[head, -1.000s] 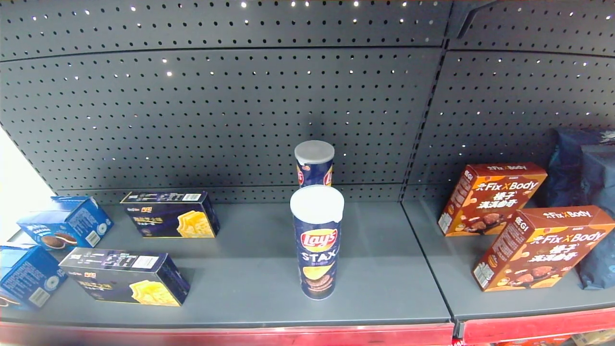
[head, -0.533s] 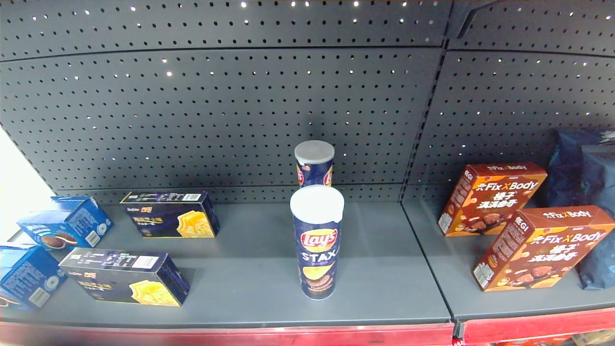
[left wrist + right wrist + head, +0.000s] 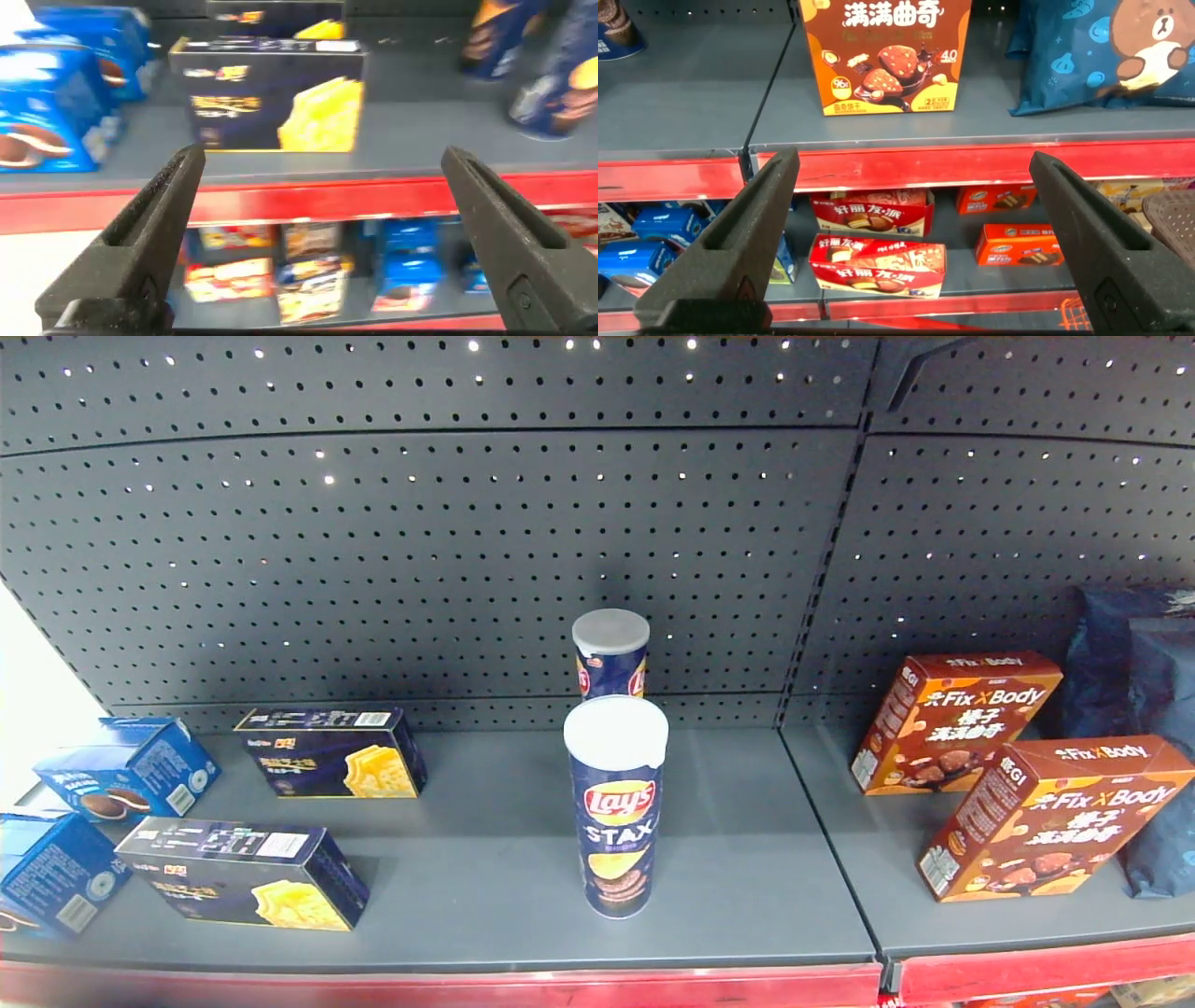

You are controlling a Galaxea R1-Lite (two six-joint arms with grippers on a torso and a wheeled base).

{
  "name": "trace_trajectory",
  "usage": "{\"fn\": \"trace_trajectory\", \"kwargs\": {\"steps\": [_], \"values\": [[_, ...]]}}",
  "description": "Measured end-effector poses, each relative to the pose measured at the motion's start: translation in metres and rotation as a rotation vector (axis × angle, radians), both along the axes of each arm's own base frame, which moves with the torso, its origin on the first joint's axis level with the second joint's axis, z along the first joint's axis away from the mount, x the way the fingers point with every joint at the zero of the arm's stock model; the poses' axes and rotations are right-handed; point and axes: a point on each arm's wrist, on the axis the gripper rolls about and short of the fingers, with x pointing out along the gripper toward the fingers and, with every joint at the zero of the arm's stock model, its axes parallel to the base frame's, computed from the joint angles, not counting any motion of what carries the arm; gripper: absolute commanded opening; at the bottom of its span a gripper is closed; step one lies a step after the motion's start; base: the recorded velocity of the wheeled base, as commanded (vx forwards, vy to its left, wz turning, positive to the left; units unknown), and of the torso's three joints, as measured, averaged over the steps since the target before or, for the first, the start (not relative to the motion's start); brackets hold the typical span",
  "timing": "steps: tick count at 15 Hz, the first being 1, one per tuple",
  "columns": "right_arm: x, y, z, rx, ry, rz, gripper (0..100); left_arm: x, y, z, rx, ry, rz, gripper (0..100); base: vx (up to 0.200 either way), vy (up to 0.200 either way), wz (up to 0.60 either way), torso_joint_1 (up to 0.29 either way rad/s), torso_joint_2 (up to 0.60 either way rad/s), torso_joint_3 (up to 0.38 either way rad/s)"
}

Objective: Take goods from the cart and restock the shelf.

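Gaping empty, left end effector [image 3: 322, 159] and right end effector [image 3: 915, 157] face the shelf [image 3: 971, 164] above lower boxes [image 3: 878, 266].

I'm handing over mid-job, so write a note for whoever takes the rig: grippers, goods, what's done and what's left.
Left gripper: open, empty, low before the shelf edge, facing the dark boxes.
Right gripper: open, empty, facing the brown boxes.
Shelf, from the left: blue boxes, two dark boxes, front can upright with rear can behind it, two brown boxes, bags.
Done: those goods are on the shelf.
Left: nothing in hand; probably fetch the next item from the cart. There is bare shelf on both sides of the cans.
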Motion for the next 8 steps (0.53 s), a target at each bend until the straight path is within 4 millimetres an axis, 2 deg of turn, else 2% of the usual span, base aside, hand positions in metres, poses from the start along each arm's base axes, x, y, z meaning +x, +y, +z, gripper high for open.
{"fn": "trace_trajectory", "kwargs": {"steps": [1,8], "values": [[0.0,0.0,0.0,0.0,0.0,0.0,100,-0.0002,0.001,-0.0032,0.002,0.029,0.044,100,0.0,0.0,0.0,0.0,0.0,0.0],[0.0,0.0,0.0,0.0,0.0,0.0,100,-0.0002,0.0005,-0.0017,-0.029,0.013,0.021,100,0.0,0.0,0.0,0.0,0.0,0.0]]}}
